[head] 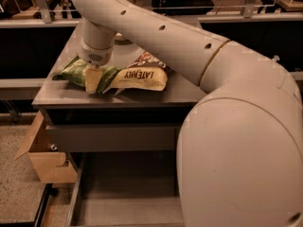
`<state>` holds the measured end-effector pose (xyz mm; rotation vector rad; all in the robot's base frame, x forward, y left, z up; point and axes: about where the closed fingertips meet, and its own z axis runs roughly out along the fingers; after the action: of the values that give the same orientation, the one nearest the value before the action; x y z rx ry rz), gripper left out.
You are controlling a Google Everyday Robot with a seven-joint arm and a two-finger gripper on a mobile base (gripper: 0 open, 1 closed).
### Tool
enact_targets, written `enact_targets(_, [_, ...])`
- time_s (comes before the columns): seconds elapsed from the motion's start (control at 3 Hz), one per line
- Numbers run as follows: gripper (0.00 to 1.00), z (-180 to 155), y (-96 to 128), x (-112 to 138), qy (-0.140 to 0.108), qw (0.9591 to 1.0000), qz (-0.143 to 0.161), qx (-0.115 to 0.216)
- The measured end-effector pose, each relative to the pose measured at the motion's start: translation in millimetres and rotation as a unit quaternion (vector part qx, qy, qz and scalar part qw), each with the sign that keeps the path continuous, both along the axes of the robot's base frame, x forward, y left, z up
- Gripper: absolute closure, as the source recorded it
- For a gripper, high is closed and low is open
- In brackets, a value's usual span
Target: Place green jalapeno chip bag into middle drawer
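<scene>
**Step in hand: grasp and lift of the green bag (judged)**

- Arm (161, 34): large, pale, reaches from lower right across to the left of the worktop. Its bulk hides the right part of the cabinet. On the way down it should swing clear of the worktop edge.
- Drawer (125, 193): pulled out below the worktop, grey floor bare where visible, right side hidden by the arm. Nothing seen blocks a drop onto the floor near the left wall.
- Green bag (73, 72): lies flat at the left of the worktop, its right end against or under the tan bag. It is crinkly foil, so likely to slip. Take a fold near the middle, lift straight up before moving outward, then lower well inside the drawer before letting go.
- Gripper (93, 79): points down on the right part of the green bag, touching it. Whether it is open or clamped on the bag cannot be told.

**Surface and room**

- Floor (16, 174): speckled, pale, left of the cabinet.
- Worktop (187, 92): flat, grey, with both bags toward its left half.
- Front panel (111, 137): plain grey, closed, between worktop and drawer.
- Box (47, 162): cardboard, flaps open, on the floor just beside the cabinet's left side.
- Tan bag (142, 75): larger, dark lettering, just right of the gripper. Risk: it is dragged along when the green bag rises.
- Rail (42, 4): metal post and bar behind the worktop, dim.
</scene>
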<state>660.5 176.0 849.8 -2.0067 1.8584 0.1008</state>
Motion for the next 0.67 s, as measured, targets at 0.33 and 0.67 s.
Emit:
enact_targets(0.33, [0.65, 14, 0, -1, -0.006, 0.9995, 0.014, 0.027])
enact_targets(0.67, [0.88, 32, -7, -19, -0.007, 0.9978, 0.047, 0.048])
